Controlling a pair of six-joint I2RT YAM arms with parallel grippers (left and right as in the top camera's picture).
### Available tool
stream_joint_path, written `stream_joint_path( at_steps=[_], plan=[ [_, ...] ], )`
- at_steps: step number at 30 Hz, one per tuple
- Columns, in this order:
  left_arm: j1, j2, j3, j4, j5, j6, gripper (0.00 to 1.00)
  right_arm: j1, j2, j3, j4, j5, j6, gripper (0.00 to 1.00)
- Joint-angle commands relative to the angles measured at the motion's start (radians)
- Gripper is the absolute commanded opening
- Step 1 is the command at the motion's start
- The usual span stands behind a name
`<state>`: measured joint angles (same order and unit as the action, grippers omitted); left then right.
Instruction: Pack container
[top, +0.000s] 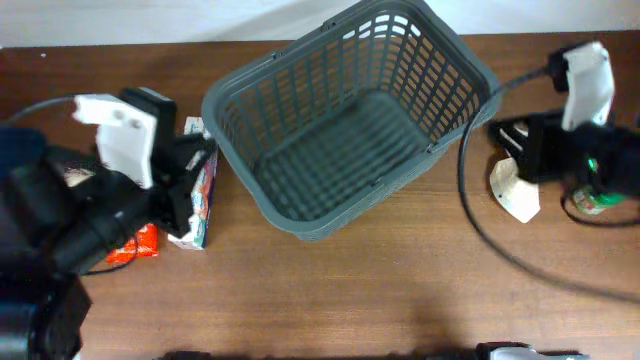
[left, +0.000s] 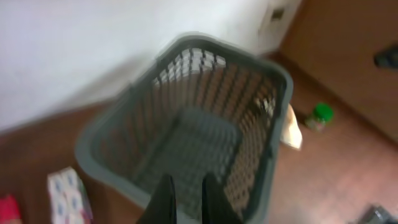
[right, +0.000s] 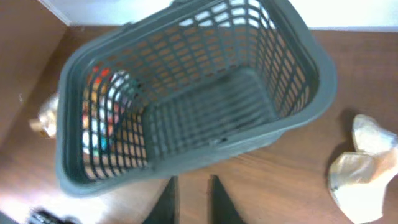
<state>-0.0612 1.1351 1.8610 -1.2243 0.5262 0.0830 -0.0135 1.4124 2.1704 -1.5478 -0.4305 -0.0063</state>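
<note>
The container is a large dark grey slotted basket (top: 232, 137), lying askew at the middle back of the table with nothing inside. It also shows in the left wrist view (left: 92, 144) and the right wrist view (right: 205, 155). My left gripper (top: 195, 175) is left of the basket, above a white printed box (top: 200, 205); its fingers (left: 186, 200) are slightly apart and hold nothing. My right gripper (top: 505, 140) is right of the basket, and its fingers (right: 191, 199) are slightly apart and empty over bare wood.
A red packet (top: 142, 245) lies left of the white box (left: 65, 194). A cream pouch (top: 515, 192) and a green-capped bottle (top: 590, 200) lie under the right arm; both show in the left wrist view, pouch (left: 292, 127) and bottle (left: 318, 116). Black cables run across the right side.
</note>
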Motion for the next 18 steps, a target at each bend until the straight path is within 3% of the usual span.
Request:
stream_joint_path(
  at_steps=[1, 12, 18],
  plan=[
    [-0.082, 0.016, 0.009, -0.075, -0.085, 0.020, 0.02, -0.006, 0.067, 0.010, 0.010, 0.051, 0.072, 0.04],
    [-0.594, 0.126, 0.008, -0.327, -0.343, 0.031, 0.02, -0.006, 0.230, 0.010, 0.025, 0.055, 0.072, 0.04],
    [-0.740, 0.217, 0.008, -0.357, -0.348, 0.031, 0.02, -0.006, 0.282, 0.010, 0.046, 0.055, 0.071, 0.04]
  ],
)
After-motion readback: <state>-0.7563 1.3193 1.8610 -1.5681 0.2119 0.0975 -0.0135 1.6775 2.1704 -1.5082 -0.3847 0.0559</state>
